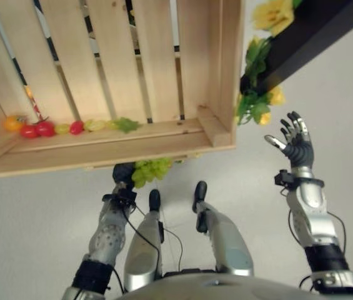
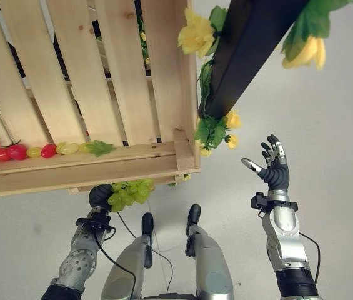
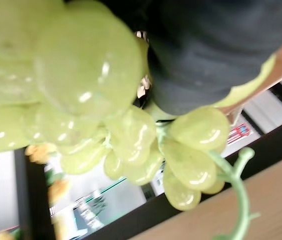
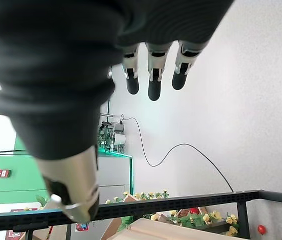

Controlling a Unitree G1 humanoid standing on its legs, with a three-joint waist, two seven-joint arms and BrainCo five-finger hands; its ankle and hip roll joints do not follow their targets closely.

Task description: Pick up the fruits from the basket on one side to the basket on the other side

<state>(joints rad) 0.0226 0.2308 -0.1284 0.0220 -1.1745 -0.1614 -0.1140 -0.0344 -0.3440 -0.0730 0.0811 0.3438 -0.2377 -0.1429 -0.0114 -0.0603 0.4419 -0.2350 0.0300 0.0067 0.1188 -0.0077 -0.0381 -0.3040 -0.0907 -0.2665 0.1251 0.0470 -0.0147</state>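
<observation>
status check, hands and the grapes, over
Left hand shut on green grapes, just below the wooden crate. Right hand open, empty, off to the side. Nothing blocking.

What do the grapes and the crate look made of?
Grapes: likely plastic, glossy; sharp highlights and a moulded-looking green stem. The left hand holds them. Crate: pale unfinished wood; visible grain and knots on the slats.

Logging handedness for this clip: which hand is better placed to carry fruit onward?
The left. The left hand is already closed on the green grape bunch just below the wooden crate, while the right hand hangs open and empty, off to the side.
</observation>
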